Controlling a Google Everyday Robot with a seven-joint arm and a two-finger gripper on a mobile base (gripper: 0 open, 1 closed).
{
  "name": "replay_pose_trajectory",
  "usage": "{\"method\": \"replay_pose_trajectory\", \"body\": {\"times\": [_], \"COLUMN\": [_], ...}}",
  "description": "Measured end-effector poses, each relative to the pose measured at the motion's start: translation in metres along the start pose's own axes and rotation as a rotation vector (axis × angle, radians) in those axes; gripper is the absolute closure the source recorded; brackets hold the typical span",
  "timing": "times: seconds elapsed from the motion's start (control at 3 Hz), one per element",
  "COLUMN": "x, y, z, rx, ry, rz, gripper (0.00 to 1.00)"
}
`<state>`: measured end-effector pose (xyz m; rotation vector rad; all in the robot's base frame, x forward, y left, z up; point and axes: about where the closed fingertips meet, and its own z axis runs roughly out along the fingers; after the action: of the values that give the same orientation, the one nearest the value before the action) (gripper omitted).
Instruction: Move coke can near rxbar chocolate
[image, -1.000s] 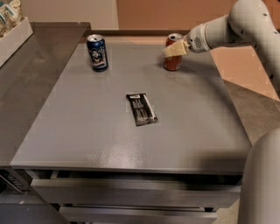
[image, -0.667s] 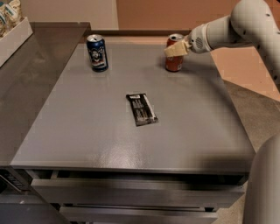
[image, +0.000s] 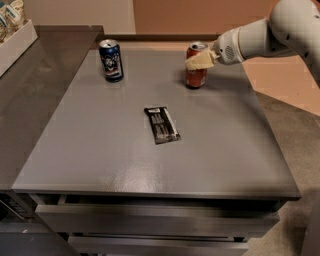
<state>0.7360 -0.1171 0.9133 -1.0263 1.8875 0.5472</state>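
Since the cream hand (image: 199, 61) looks clamped high on the small red aluminium coke can (image: 195, 77) near the surface's (image: 100, 150) far right corner, the can could tip or slip heading toward the flat black rxbar chocolate wrapper (image: 161, 124), well off every edge.

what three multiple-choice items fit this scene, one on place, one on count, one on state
1. The gripper is at: A the coke can B the rxbar chocolate C the dark blue can
2. Cans on the table: A one B two C three
3. The rxbar chocolate: A stands on end B lies flat C leans on a can
A, the gripper sits at the coke can's top, right side; B, one red, one blue; B, the wrapper lies flat mid-table.
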Motion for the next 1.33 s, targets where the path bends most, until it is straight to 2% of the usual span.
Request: {"method": "replay_pose_trajectory", "body": {"times": [0.33, 1.0, 1.33], "x": [-0.005, -0.011, -0.007], "y": [0.039, 0.096, 0.109], "z": [-0.003, 0.001, 0.006], "rx": [-0.085, -0.233, -0.276], "ry": [-0.019, -0.063, -0.057], "rz": [-0.053, -0.161, -0.181], "gripper": [1.00, 1.00, 0.82]}}
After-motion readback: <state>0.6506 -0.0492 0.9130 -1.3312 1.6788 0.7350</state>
